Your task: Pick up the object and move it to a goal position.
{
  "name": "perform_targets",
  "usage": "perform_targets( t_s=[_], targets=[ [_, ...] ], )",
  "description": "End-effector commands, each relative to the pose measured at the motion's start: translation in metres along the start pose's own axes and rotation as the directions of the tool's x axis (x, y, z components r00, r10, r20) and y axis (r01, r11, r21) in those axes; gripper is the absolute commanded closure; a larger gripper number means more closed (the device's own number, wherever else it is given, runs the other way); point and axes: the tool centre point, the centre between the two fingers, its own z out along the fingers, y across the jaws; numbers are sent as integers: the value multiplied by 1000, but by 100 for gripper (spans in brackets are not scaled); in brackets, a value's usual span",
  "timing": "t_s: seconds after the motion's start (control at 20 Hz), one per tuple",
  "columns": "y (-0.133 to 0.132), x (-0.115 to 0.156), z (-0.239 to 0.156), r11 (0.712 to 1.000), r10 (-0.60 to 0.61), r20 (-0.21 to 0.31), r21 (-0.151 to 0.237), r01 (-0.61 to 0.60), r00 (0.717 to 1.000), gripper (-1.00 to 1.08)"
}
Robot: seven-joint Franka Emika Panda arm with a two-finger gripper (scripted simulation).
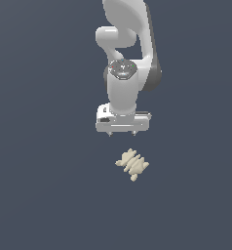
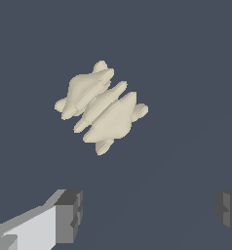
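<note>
The object (image 1: 132, 164) is a small cream-beige lumpy thing with rounded knobs and ridges, lying on the dark flat floor in the exterior view. My gripper (image 1: 123, 134) hangs above it and a little toward the exterior view's left, pointing down. Only the short fingertips (image 1: 109, 134) show below the white hand. In the wrist view the object (image 2: 101, 107) lies apart from the two grey fingertips (image 2: 69, 216), which stand wide apart with nothing between them. The gripper (image 2: 149, 212) is open and empty.
The white arm (image 1: 125, 44) rises behind the gripper toward the top of the exterior view. The dark grey-blue floor (image 1: 40, 195) spreads in all directions with no other objects in view.
</note>
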Motion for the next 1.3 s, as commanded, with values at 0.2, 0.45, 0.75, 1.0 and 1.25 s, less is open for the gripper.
perform_targets(
  t_s=[0.2,0.45,0.75,1.0,1.25],
  targets=[
    [-7,-2,4,1000,-27,6,-5,27,1000,-100],
    [-10,-3,6,999,-40,9,-7,40,999,-100],
    [-14,-2,16,999,-35,3,25,35,999,-100],
    [-20,0,34,996,-20,-9,88,21,1000,-100],
    [-29,4,59,983,15,-30,183,-10,999,-100]
  ],
)
